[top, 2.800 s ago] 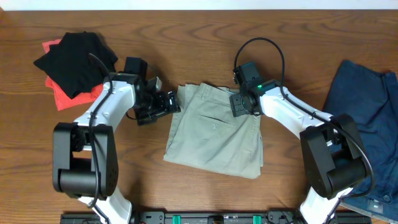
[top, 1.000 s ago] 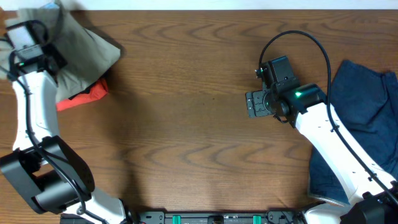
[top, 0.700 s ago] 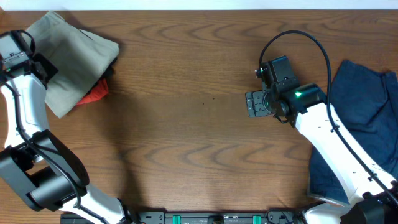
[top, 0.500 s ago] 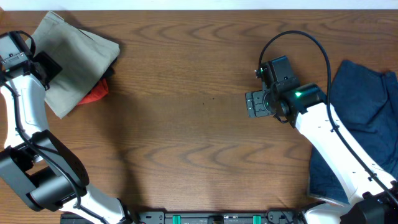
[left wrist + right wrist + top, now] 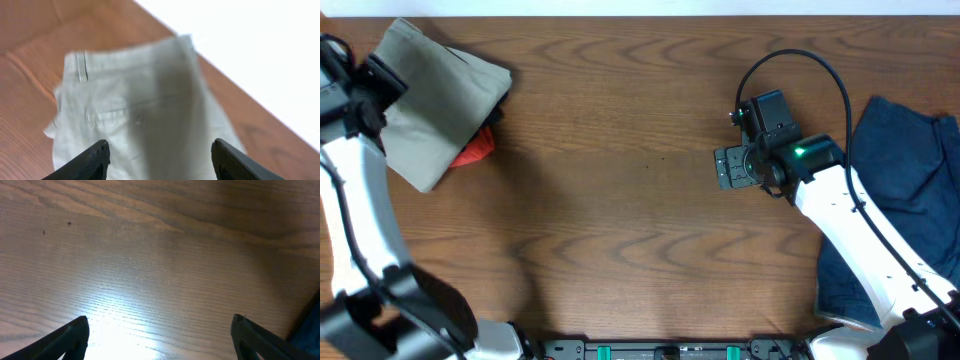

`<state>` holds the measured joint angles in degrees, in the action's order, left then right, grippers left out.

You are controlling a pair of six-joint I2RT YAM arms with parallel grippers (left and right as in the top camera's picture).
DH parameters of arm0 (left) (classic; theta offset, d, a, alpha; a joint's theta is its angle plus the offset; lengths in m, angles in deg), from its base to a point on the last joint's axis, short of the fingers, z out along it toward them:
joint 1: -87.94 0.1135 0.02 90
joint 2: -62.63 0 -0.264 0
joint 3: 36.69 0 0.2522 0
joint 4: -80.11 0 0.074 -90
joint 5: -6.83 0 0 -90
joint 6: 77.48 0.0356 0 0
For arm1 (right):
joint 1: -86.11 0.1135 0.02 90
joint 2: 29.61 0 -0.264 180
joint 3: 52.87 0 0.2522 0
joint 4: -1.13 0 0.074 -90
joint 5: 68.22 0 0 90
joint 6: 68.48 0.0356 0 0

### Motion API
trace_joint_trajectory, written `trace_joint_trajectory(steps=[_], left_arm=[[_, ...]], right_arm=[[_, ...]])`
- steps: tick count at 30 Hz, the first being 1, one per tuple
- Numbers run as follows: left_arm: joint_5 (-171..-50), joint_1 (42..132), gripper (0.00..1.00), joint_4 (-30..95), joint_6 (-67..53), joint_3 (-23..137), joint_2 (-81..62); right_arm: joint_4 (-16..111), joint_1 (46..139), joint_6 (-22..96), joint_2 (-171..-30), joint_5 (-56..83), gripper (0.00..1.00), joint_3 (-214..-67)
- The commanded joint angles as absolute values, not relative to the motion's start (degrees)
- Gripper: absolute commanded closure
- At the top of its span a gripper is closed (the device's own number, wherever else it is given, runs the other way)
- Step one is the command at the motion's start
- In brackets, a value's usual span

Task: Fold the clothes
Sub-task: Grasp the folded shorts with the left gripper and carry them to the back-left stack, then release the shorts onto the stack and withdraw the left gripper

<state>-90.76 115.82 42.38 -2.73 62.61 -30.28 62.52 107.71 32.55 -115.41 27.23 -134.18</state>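
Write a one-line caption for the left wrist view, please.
Open left gripper over the folded khaki shorts, back pocket visible, near the far edge of the table.

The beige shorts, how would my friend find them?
Look at the far left corner of the wooden table. The beige shorts lie folded there on a small pile. They are pale, unlike the orange-red piece peeking out beneath and the navy denim at the right.
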Motion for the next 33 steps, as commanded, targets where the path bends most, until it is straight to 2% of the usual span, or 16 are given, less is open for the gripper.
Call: trace_joint_trajectory(steps=[1,3,6,11,15,19,27,33], left_arm=[[-91.6,114.1,0.34,41.2,-3.3,63.1,-29.4],[-91.6,112.4,0.34,39.7,-3.3,63.1,-29.5],[-91.6,108.2,0.33,37.2,-3.3,63.1,-29.9],[-91.5,99.7,0.33,30.4,-3.2,63.1,-30.5],[-91.4,93.0,0.32,21.3,-2.7,63.1,-31.1],[-91.0,87.9,0.19,9.9,-2.8,62.9,-31.4],[-86.1,83.9,0.16,-8.1,-2.8,62.6,-31.0],[-86.1,82.6,0.16,-9.2,-2.6,58.2,-25.4]], right_arm=[[62.5,107.4,31.7,-115.1,28.0,0.1,-134.7],[62.5,107.2,33.3,-115.1,27.5,0.09,-134.7],[61.8,106.1,39.3,-115.1,26.4,0.01,-134.7],[57.6,102.4,38.6,-115.1,17.9,0.01,-134.7],[58.1,97.7,34.7,-115.1,16.6,0.01,-134.7],[63.3,93.3,30.6,-115.1,16.6,0.01,-134.7],[75.1,89.5,30.0,-114.8,18.4,0.01,-134.6],[75.9,89.5,30.0,-109.8,18.3,0.01,-131.9]])
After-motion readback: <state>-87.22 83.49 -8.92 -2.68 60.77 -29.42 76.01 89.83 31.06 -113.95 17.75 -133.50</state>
